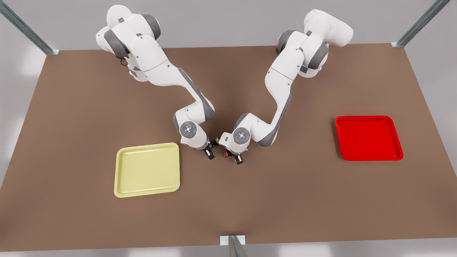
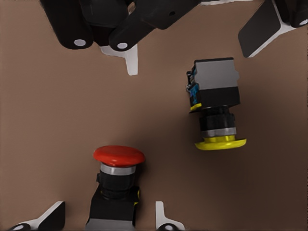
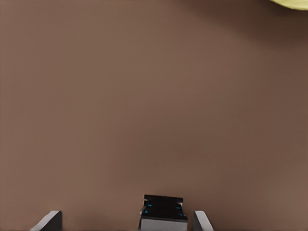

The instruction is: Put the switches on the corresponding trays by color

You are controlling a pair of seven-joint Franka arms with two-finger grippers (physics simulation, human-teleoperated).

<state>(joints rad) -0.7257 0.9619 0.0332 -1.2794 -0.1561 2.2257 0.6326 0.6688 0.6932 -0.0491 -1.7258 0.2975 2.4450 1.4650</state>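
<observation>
Brown tabletop [image 1: 285, 200] carries both switches at its middle, lying on their sides, near each other but apart. We see the red switch [image 2: 118, 178] with its dark body between the spread fingers of the left gripper [image 1: 238, 158], gaps on both sides, long axis running along the gap. The yellow switch [image 2: 216, 106] lies likewise inside the open right gripper [image 1: 209, 152]. We judge closing comes next. The yellow tray [image 1: 147, 170] is nearer the right gripper, and the red tray [image 1: 368, 138] lies well off on the left gripper's side.
</observation>
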